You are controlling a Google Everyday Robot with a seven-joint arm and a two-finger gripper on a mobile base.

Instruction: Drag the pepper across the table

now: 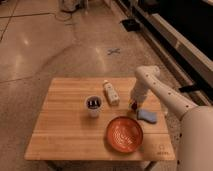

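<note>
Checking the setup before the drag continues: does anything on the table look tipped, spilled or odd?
Only the white bottle lies on its side on the table; nothing spilled. The cup stands upright, the orange plate lies flat. The tool is down at the pepper, beside the blue pad.

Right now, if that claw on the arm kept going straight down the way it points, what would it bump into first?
Either the small red pepper or the wooden table: the gripper points down right over both. Whether gripper and pepper already touch is unclear, so I can't say which comes first.
</note>
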